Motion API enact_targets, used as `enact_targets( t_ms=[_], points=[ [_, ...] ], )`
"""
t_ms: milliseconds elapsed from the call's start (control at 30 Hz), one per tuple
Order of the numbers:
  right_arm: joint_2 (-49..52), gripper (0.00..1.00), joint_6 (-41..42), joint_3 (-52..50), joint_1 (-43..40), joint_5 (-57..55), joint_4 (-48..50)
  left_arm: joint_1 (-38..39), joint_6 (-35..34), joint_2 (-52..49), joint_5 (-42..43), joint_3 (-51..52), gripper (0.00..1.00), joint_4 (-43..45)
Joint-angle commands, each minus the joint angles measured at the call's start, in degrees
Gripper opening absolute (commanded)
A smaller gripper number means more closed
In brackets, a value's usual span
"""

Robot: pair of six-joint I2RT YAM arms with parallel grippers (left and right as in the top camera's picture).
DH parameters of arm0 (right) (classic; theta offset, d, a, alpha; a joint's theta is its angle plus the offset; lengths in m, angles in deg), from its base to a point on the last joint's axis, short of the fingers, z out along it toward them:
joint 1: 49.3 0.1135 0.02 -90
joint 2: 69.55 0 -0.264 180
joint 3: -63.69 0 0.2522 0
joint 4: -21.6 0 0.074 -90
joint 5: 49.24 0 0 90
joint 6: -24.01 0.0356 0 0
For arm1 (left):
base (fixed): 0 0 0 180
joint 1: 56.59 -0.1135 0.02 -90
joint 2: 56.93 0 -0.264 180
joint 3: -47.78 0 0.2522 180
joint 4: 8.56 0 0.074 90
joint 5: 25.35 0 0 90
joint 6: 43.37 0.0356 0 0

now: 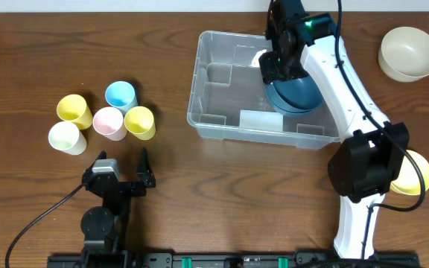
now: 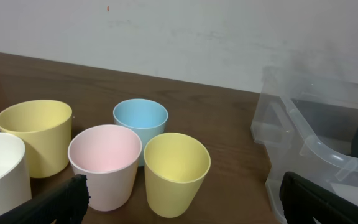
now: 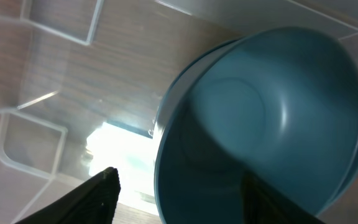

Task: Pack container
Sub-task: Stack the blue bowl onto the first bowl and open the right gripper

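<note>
The container [image 1: 199,83], a large clear plastic bin, sits at the middle of the table; it also shows at the right of the left wrist view [image 2: 309,146]. A dark teal bowl [image 1: 298,97] lies tilted in its right end. My right gripper [image 1: 278,68] hangs inside the container over the bowl. In the right wrist view the gripper [image 3: 182,186] is open, one finger inside the teal bowl [image 3: 278,106], the other outside its rim with a gap. My left gripper [image 1: 123,170] stands wide open and empty near the front left, facing the cups.
Several pastel cups stand at the left: yellow cup [image 1: 73,109], blue cup [image 1: 121,94], pink cup [image 1: 109,122] among them. A cream bowl [image 1: 410,52] is at the back right. A yellow bowl [image 1: 414,175] lies partly under the right arm.
</note>
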Motion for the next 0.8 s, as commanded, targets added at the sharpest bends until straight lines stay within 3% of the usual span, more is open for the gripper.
enact_targets(
  t_ms=[0, 67, 167, 333, 500, 767],
  points=[
    [-0.1, 0.63, 0.0, 0.9, 0.2, -0.2, 0.1, -0.3, 1.0, 0.3, -0.9, 0.9, 0.98, -2.2],
    [-0.1, 0.56, 0.0, 1.2, 0.2, -0.2, 0.0, -0.3, 1.0, 0.3, -0.9, 0.9, 0.98, -2.2],
    [0.0, 0.35, 0.3, 1.2, 0.2, -0.2, -0.7, -0.3, 1.0, 0.3, -0.9, 0.9, 0.98, -2.2],
    [0.0, 0.3, 1.2, 0.5, 0.4, -0.2, -1.0, -0.3, 1.0, 0.3, -0.9, 0.9, 0.98, -2.2],
    [0.0, 0.04, 2.4, 0.3, 0.7, -0.1, -0.6, -0.3, 1.0, 0.3, -0.9, 0.9, 0.98, -2.2],
    [0.0, 0.01, 3.1, -1.6, 1.2, 0.9, 0.4, -0.3, 1.0, 0.3, -0.9, 0.9, 0.98, -2.2]
  ],
)
